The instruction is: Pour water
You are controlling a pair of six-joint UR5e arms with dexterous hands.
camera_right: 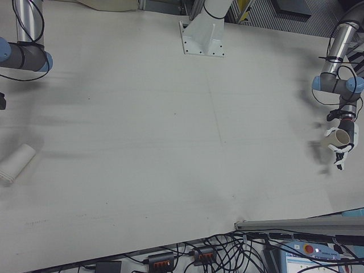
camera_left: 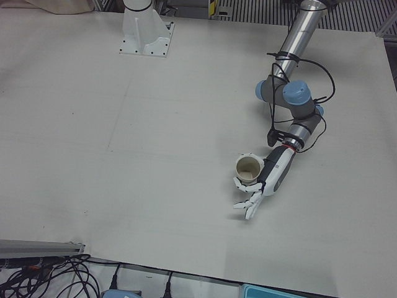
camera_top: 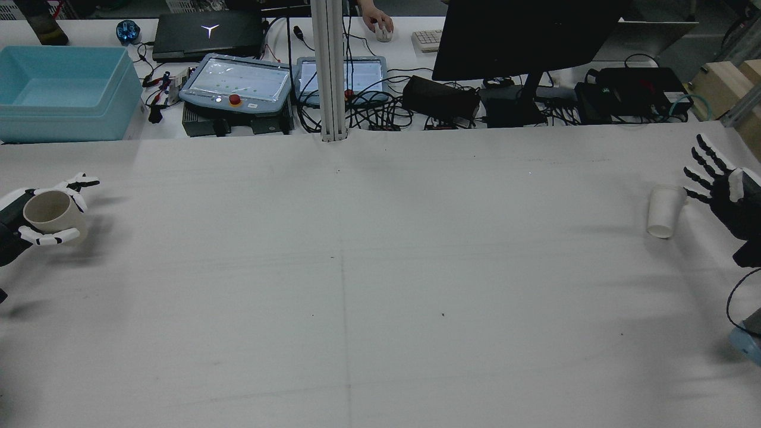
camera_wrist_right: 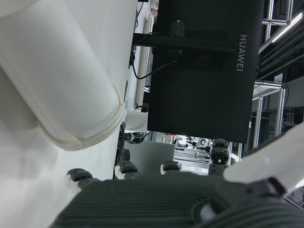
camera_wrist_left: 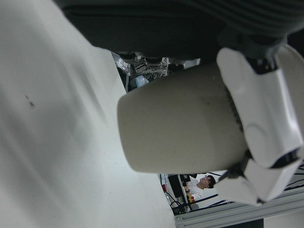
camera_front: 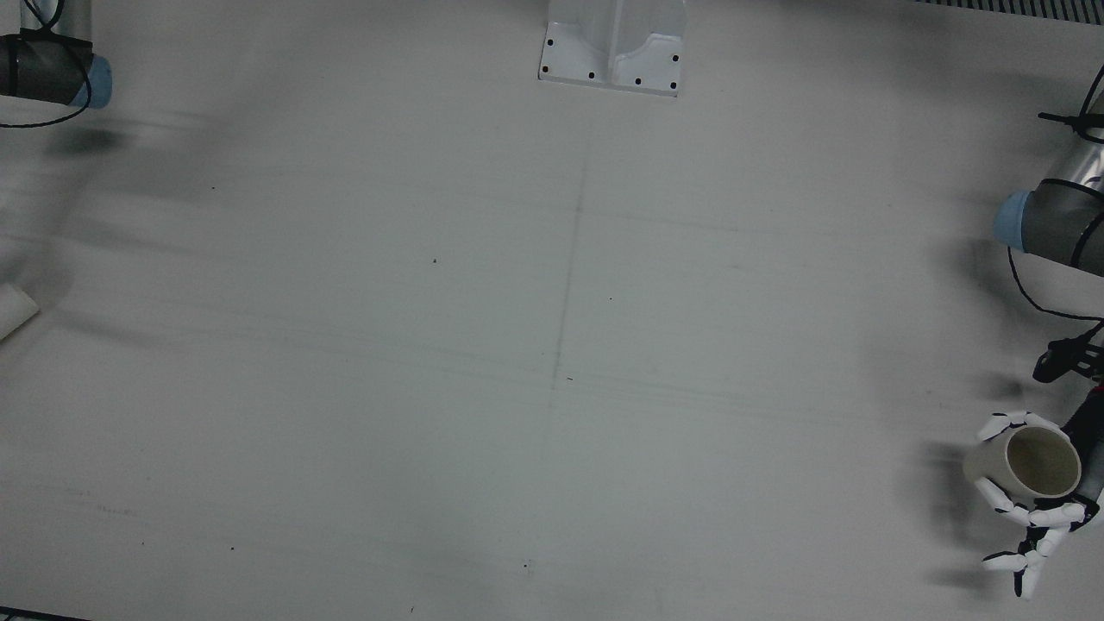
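A: Cups?
B: Two. Beige cup in left hand, fingers wrapped round its wall, at table edge on robot's left; mouth up, axis roughly vertical, slight tilt. Inside looks empty in front view, can't be sure.
A: 2nd?
B: White paper cup at far right edge, mouth sideways, axis horizontal, lying on its side. It rests on the table.
A: Right hand?
B: Right hand just beside it, fingers spread, holding nothing; contact w/ cup unclear. Mostly cut off by frame; front view misses it.
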